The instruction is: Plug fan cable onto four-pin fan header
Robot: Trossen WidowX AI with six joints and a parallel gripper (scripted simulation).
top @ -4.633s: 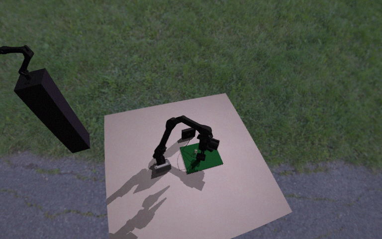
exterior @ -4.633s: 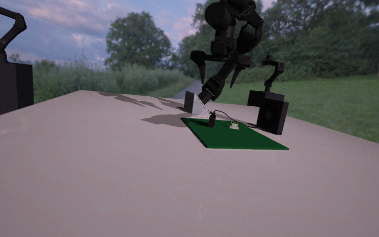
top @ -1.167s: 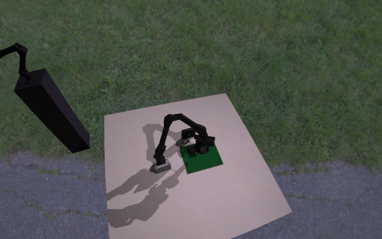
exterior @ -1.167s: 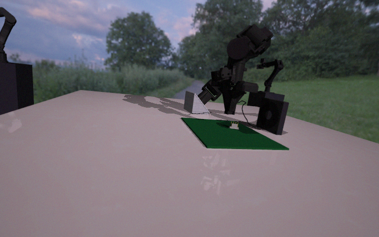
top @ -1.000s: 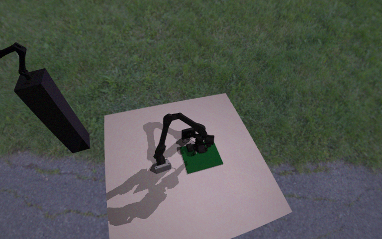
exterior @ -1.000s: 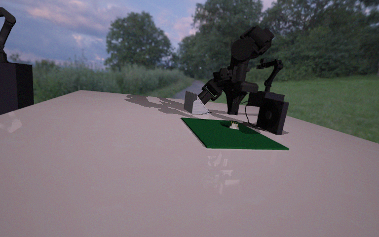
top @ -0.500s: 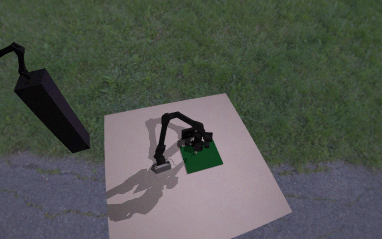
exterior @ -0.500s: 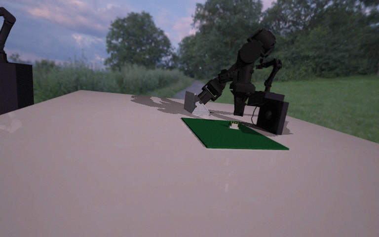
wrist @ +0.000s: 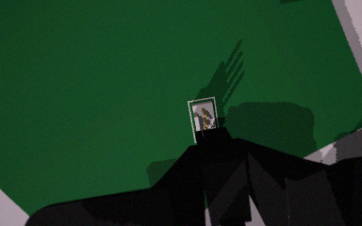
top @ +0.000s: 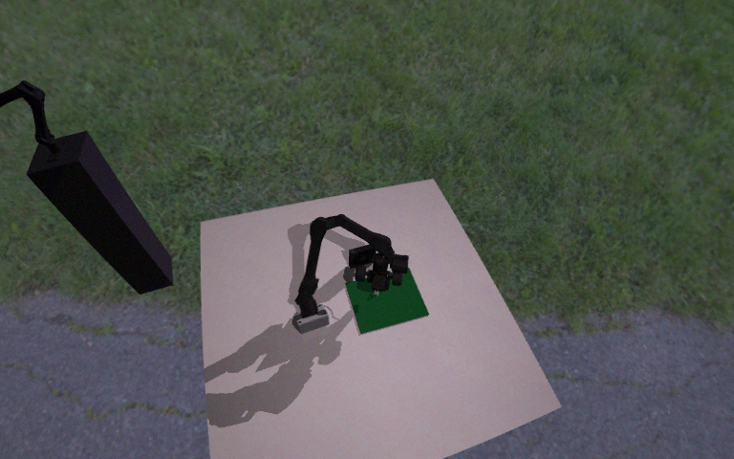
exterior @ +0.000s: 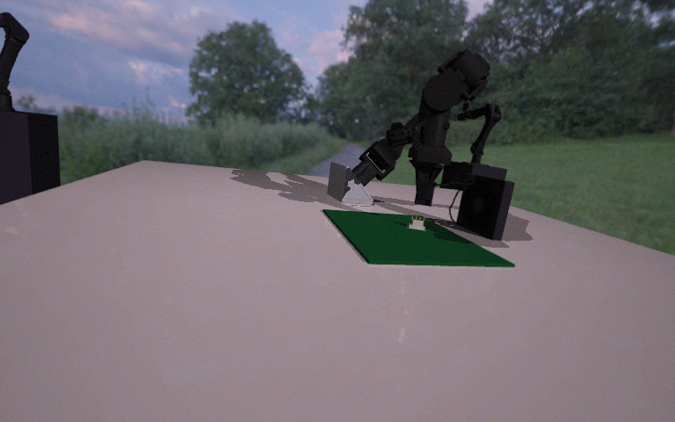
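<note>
Pinching the black plug, the hand hangs over the green board. Four-pin header sits just ahead of the plug, unmated. Black fan stands on the surface beside the hand, off the board edge.

Green board; black arm; white header, gold pins; tan table.
</note>
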